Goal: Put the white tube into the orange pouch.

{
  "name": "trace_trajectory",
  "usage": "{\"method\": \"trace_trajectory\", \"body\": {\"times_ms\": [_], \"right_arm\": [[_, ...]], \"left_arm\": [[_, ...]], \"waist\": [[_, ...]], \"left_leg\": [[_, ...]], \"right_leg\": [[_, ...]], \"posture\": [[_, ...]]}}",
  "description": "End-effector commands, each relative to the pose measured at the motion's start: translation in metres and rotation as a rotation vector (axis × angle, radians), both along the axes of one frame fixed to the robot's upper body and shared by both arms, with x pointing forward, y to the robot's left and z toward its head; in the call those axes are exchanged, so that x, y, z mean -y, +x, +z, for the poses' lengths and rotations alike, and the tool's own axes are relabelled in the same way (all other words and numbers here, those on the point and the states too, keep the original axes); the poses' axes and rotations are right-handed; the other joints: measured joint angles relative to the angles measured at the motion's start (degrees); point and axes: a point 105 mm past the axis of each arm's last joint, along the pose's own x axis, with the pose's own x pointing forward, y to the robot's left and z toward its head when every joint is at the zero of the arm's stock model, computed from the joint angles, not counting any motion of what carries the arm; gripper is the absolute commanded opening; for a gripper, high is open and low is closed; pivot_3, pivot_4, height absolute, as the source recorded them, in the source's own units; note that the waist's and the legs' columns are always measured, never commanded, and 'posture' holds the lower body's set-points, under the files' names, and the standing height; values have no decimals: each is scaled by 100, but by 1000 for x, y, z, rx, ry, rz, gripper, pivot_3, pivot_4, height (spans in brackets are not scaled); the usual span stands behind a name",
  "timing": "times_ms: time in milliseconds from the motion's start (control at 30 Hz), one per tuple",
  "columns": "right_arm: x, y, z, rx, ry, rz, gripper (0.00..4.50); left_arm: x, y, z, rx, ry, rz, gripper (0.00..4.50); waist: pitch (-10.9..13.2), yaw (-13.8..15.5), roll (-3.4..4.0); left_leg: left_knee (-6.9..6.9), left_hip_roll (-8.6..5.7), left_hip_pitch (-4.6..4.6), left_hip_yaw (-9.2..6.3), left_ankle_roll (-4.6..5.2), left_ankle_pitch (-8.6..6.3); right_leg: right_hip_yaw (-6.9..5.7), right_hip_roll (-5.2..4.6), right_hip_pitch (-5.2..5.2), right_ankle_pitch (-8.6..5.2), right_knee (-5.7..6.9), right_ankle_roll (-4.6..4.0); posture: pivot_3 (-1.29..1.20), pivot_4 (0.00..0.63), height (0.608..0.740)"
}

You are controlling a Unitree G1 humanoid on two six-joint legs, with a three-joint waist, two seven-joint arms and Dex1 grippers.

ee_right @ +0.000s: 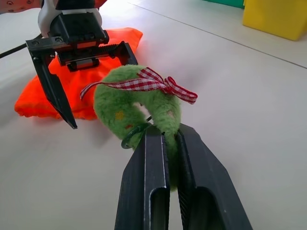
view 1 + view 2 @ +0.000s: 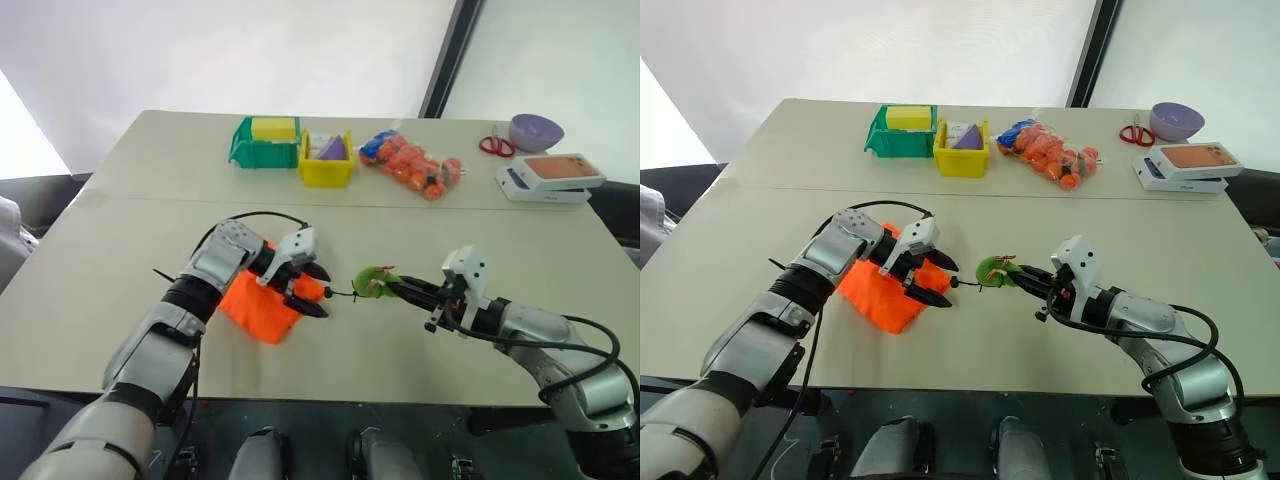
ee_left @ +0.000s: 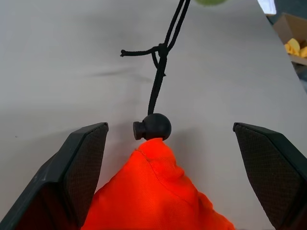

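Note:
The orange pouch (image 2: 256,308) lies on the table, its gathered neck pointing right. My left gripper (image 2: 319,292) is open, one finger (image 3: 81,163) on each side of the neck, just behind the black cord stopper (image 3: 153,127). From the stopper the black cord (image 3: 160,72) runs right to a fuzzy green tag (image 2: 372,281) with a red checked ribbon. My right gripper (image 1: 168,132) is shut on that tag and holds it slightly above the table. The white tube is out of view.
Along the far edge stand a green bin (image 2: 262,145), a yellow bin (image 2: 326,165), a clear bag of orange balls (image 2: 415,165), red scissors (image 2: 495,145), a purple bowl (image 2: 536,131) and a white flat box with an orange top (image 2: 552,178).

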Motion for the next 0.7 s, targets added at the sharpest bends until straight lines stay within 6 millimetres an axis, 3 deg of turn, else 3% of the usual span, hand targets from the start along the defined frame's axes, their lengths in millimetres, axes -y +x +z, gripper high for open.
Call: {"method": "trace_trajectory", "body": {"times_ms": [33, 100, 200, 400, 433, 700], "right_arm": [[-5, -2, 18, 72, 16, 21, 0], [-5, -2, 18, 71, 15, 21, 0], [-5, -3, 18, 71, 13, 19, 0], [-5, -2, 20, 75, 13, 17, 0], [-5, -2, 20, 76, 12, 17, 0], [-3, 2, 22, 86, 8, 4, 0]], "left_arm": [[6, 1, 8, 62, -14, -25, 4456], [6, 2, 7, 68, -12, -21, 4456], [6, 2, 6, 66, -13, -21, 3646], [3, -2, 3, 50, 2, -34, 554], [3, -2, 2, 50, 3, -35, 212], [-2, 2, 1, 75, 15, -5, 215]], "waist": [[0, -3, 0], [0, -3, 0], [0, -2, -1], [0, -5, 0], [0, -5, -1], [0, -4, -1]], "left_leg": [[2, 0, 0, 0, 0, 0], [6, 0, 2, 0, 0, 0], [13, -1, 5, -1, 0, 0], [19, -1, 9, -6, 0, 0], [20, -1, 9, -6, 0, 0], [22, -1, 9, -6, 0, 1]], "right_leg": [[0, 0, 0, 0, 2, 0], [0, -1, 0, 0, 9, 0], [0, -3, -1, 0, 30, 0], [0, -2, -3, 0, 46, 0], [0, -2, -3, 0, 47, 0], [0, -1, -2, 0, 48, 0]], "posture": [[0, 150, 740], [0, 150, 740], [0, 150, 740], [0, 150, 740], [0, 150, 740], [0, 150, 740]]}}
